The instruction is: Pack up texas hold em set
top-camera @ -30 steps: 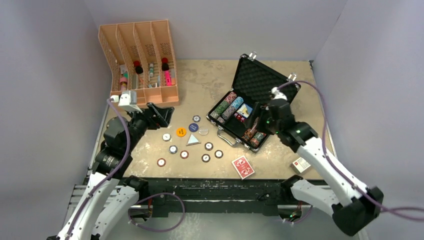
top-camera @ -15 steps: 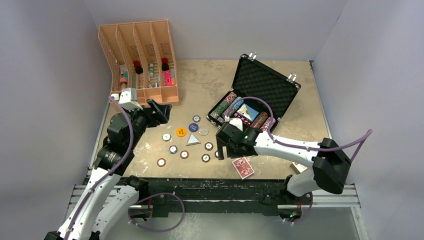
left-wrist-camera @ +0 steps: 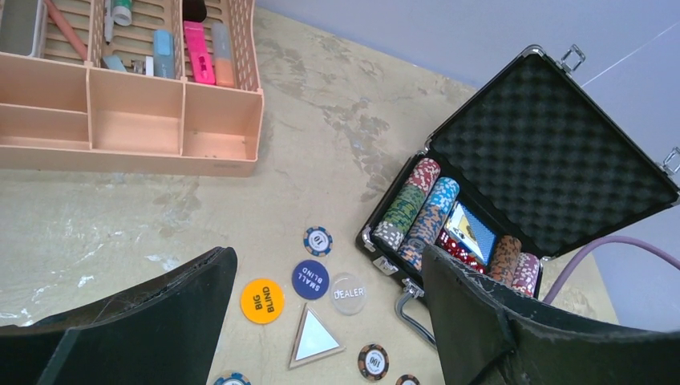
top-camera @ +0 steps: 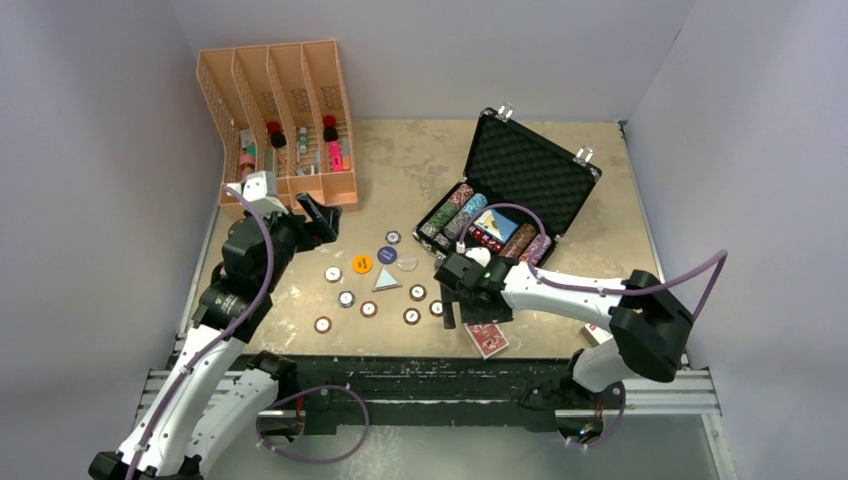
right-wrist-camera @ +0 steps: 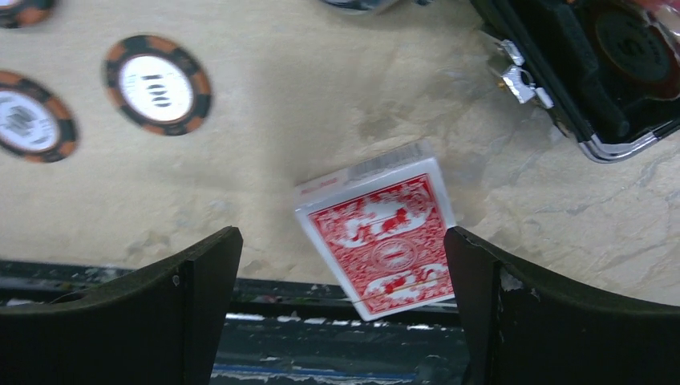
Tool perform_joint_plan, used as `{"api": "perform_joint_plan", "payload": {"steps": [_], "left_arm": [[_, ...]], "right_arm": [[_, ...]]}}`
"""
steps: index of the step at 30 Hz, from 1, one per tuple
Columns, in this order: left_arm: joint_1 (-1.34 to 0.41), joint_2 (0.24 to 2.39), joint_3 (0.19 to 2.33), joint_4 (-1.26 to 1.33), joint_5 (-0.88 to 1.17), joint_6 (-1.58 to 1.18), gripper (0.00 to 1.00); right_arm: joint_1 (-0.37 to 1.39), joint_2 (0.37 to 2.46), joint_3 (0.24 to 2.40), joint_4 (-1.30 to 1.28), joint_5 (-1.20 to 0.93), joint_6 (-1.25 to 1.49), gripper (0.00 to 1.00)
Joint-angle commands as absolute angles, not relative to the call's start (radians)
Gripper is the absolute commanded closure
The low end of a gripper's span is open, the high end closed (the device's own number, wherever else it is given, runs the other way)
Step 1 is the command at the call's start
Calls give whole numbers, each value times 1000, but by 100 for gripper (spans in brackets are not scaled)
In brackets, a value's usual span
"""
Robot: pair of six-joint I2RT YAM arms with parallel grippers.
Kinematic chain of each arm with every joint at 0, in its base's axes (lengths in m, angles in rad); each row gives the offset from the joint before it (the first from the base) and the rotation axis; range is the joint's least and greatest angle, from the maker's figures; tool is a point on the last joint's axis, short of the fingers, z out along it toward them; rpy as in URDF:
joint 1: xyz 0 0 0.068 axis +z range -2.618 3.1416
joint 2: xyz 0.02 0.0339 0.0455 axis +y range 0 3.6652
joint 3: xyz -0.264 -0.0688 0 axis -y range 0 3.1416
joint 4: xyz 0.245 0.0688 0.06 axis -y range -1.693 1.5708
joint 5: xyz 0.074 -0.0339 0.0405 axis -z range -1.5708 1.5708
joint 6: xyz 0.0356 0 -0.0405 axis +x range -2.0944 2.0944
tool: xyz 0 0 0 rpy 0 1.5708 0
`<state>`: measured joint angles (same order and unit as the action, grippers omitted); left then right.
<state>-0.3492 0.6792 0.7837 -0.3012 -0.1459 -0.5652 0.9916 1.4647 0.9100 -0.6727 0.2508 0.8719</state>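
Right wrist view — my right gripper [right-wrist-camera: 341,269] hung wide open, holding nothing, over the red-backed card deck [right-wrist-camera: 377,237], which lay flat near the briefcase [right-wrist-camera: 561,100] corner; the top view partly hid that deck under the right arm [top-camera: 560,288]. Left wrist view: left gripper [left-wrist-camera: 325,269] agape, empty, loose chips [left-wrist-camera: 317,241] beyond it. A second earlier, the right gripper was at the briefcase.

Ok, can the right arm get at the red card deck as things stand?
Probably yes. The right claw hangs open directly over the card deck, which lies flat on the table with nothing on it. The nearest chip and the case corner sit off to the sides, clear of it.
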Motion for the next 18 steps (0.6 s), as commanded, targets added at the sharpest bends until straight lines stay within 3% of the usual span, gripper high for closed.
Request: {"api": "perform_joint_plan", "payload": {"steps": [1,7,14,18], "left_arm": [[-344,705,840,-256,-122,-564,15],[-344,722,852,-264,-109,-567,16],[-344,716,860,-286,-110,-568,16],[-344,723,855,-287,-105,-584,16]], "right_arm": [[954,1470,864,-706,274,908,1],[930,1477,856,-731,304,927,1],[921,1511,820,-611,172,843,1],[920,1500,812,-594,161,814,10]]}}
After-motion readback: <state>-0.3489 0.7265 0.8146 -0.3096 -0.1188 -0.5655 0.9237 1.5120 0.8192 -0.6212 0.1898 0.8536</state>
